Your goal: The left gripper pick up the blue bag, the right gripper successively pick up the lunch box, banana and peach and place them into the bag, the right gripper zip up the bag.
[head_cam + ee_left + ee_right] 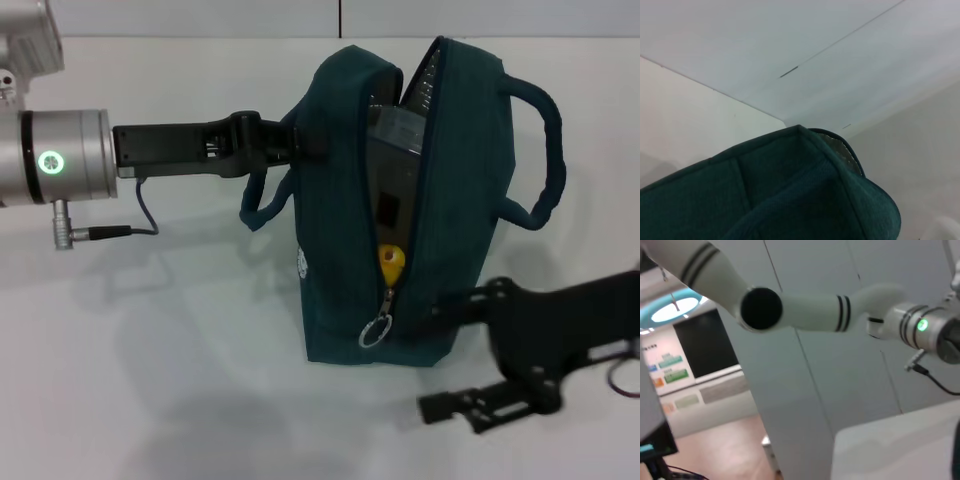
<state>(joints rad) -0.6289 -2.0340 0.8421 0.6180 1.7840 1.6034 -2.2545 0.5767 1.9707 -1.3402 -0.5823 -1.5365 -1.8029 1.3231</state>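
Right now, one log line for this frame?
left gripper: holding bag upright | right gripper: near zipper pull | zip: mostly open | yellow item inside

We record the hidden and cut-off items, placed relative to the blue bag (pixel 410 200).

- Left end effector (pixel 305 140): its tips meet the bag's upper edge; we cannot make out their state.
- Lunch box (pixel 400 160): only a strip shows in the bag's opening.
- Yellow object (pixel 391 265) inside the bag: mostly hidden.
- Right end effector (pixel 460 405): its arm runs off the picture's edge beside the bag.
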